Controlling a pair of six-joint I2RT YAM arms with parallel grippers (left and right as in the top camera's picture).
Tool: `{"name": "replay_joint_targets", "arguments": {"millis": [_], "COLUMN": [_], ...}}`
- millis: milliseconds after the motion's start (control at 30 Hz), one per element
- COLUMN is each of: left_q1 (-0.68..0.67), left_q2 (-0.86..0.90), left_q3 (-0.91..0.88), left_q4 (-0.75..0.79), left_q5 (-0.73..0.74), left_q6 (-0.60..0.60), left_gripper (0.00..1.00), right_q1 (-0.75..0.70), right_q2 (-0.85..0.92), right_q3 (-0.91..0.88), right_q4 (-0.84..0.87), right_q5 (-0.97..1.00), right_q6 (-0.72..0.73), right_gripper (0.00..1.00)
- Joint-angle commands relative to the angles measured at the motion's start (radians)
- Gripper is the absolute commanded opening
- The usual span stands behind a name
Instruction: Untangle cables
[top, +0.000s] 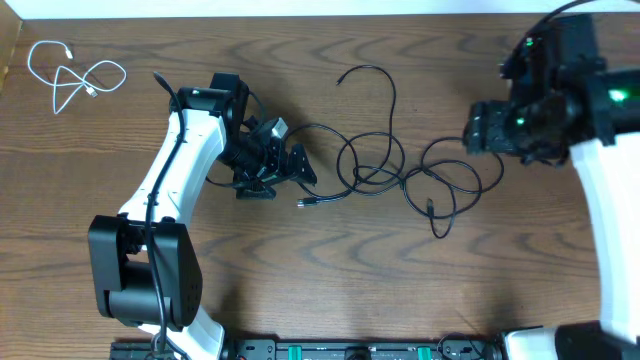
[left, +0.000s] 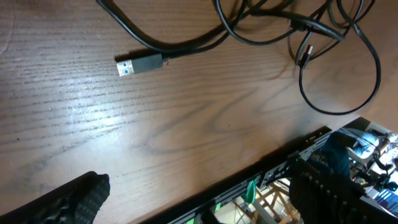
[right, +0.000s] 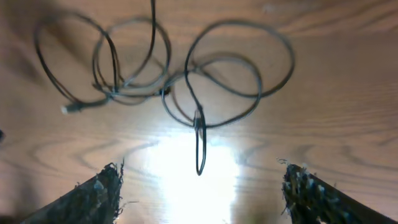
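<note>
White cable (top: 75, 78): laid in loose loops at the far left corner of the desk (top: 400, 290), well apart from the other cords and from both arms.
Black cables (top: 385, 165): found at the middle of the desk, between the two arms. Their loops are crossed over one another in several places, so a tangle is formed.
USB plug (left: 140, 64): seen in the left wrist view lying flat on the wood at the end of one black cord, its metal tip turned to the left of that view. In the overhead view it is placed near the left jaws.
Left jaws: held wide apart, with nothing between them. The fingers (left: 74, 202) are seen at the bottom of the left wrist view, with bare wood between.
Right jaws: spread wide, with nothing gripped. The fingers (right: 93, 196) are seen at the lower edges of the right wrist view. The black loops are laid out ahead of them, and one narrow loop is pointed toward the gap, untouched.
</note>
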Motion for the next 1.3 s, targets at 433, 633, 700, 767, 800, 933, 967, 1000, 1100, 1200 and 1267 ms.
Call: {"name": "replay_joint_targets", "arguments": {"millis": [433, 633, 700, 767, 800, 933, 967, 1000, 1100, 1200, 1267], "left_q1": [-0.003, -0.003, -0.003, -0.003, -0.003, -0.003, -0.003, -0.003, -0.003, -0.003, -0.003], "left_q2": [-0.006, -0.006, -0.006, -0.006, -0.006, -0.006, -0.006, -0.006, -0.006, -0.006, -0.006], "left_q3": [-0.002, -0.002, -0.002, -0.002, -0.002, -0.002, -0.002, -0.002, -0.002, -0.002, -0.002], "left_q4": [0.001, 0.001, 0.001, 0.001, 0.001, 0.003, 0.006, 0.012, 0.025, 0.031, 0.031], "left_q5": [0.013, 0.013, 0.013, 0.013, 0.013, 0.012, 0.012, 0.012, 0.013, 0.013, 0.013], "left_q6": [-0.003, -0.002, -0.002, -0.002, -0.002, -0.002, -0.002, -0.002, -0.005, -0.005, -0.005], "left_gripper": [0.98, 0.98, 0.98, 0.98, 0.98, 0.98, 0.98, 0.98, 0.98, 0.98, 0.98], "right_q1": [0.244, 0.301, 0.303, 0.300, 0.296, 0.284, 0.282, 0.282, 0.285, 0.285, 0.285], "right_q2": [0.308, 0.409, 0.435, 0.454, 0.458, 0.461, 0.461, 0.461, 0.461, 0.461, 0.461], "right_q3": [-0.118, -0.118, -0.119, -0.124, -0.132, -0.187, -0.201, -0.221, -0.271, -0.305, -0.320], "right_q4": [0.090, 0.092, 0.091, 0.093, 0.097, 0.134, 0.144, 0.163, 0.220, 0.271, 0.302], "right_q5": [-0.176, -0.030, 0.059, 0.111, 0.112, 0.108, 0.108, 0.108, 0.068, 0.063, 0.063], "right_q6": [-0.176, -0.153, -0.090, -0.045, -0.044, -0.048, -0.048, -0.049, -0.093, -0.096, -0.092], "right_gripper": [0.56, 0.62, 0.63, 0.63, 0.63, 0.63, 0.62, 0.62, 0.58, 0.51, 0.44]}}
